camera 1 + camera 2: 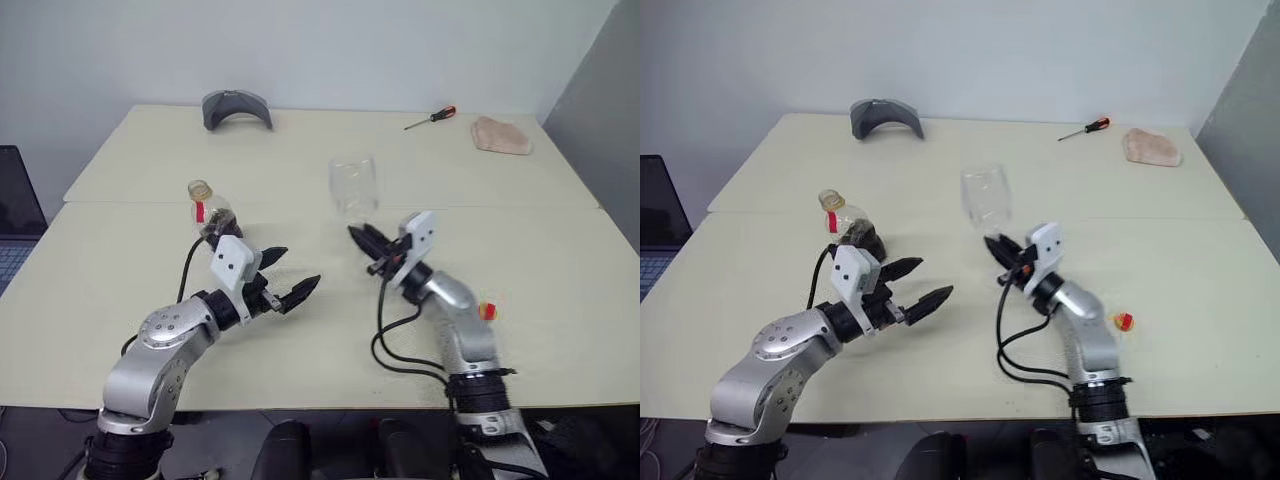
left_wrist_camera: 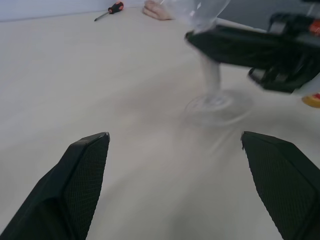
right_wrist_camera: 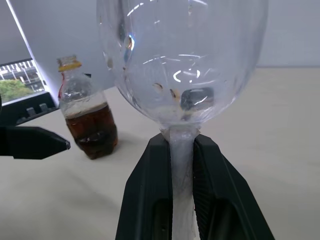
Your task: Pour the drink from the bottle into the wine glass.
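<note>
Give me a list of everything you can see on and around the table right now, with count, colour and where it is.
bottle: one, clear, uncapped, dark drink low inside; table's left.
wine glass: one, clear; table's middle.
cap: one, yellow and red; by right arm.
screwdriver: one, red handle; far edge.
cloth: one, pinkish; far right corner.
grey curved object: one; far left.
laptop: one, dark; left of the table.
table: cream.
left gripper: open, near bottle.
right gripper: shut on glass stem.

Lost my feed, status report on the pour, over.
Right gripper shut on the wine glass stem. Left gripper open, empty, beside the bottle. Bottle uncapped, drink inside; cap on table. Nothing in the way.
</note>
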